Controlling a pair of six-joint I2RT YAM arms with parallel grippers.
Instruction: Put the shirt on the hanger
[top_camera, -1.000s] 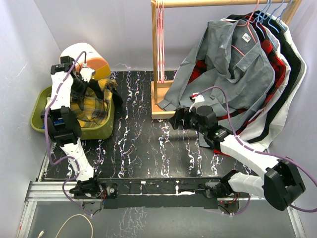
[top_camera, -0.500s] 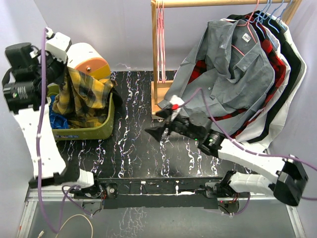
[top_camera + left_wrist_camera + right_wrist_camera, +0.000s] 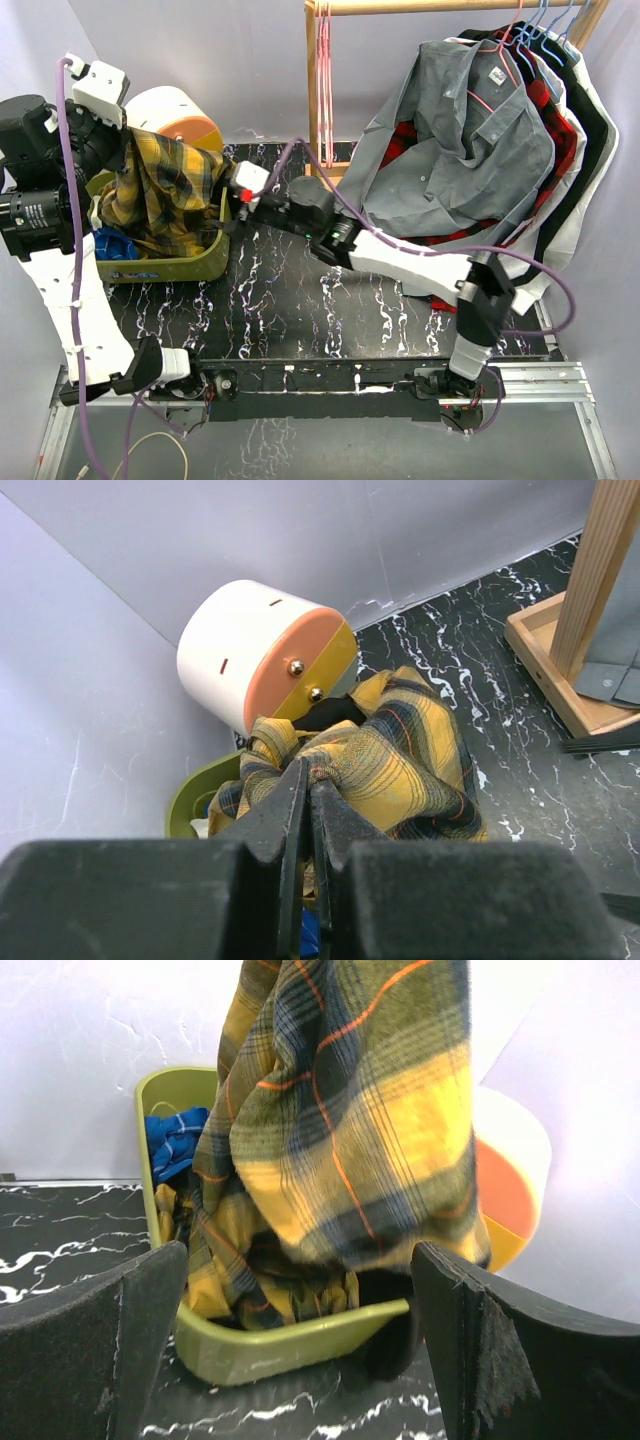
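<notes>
The yellow, black and green plaid shirt [image 3: 165,190] hangs bunched from my left gripper [image 3: 308,772], which is shut on a fold of it above the green bin [image 3: 190,265]. Its lower part still lies in the bin. In the top view the left gripper's fingers are hidden behind its wrist. My right gripper [image 3: 300,1290] is open and empty. It faces the hanging shirt [image 3: 350,1130] from just outside the bin's right wall [image 3: 290,1335], and shows in the top view [image 3: 233,198]. Thin pink hangers [image 3: 323,80] hang at the left end of the wooden rack.
A white and orange round container [image 3: 180,120] stands behind the bin. A blue cloth [image 3: 110,243] lies in the bin. The rack's post and base [image 3: 325,200] stand at the table's back middle. A grey shirt [image 3: 460,140] and a red-black plaid shirt [image 3: 548,115] hang at the right.
My right arm has swung left across the table to the bin, jaws open. My left arm has lifted part of the shirt and holds it raised.
</notes>
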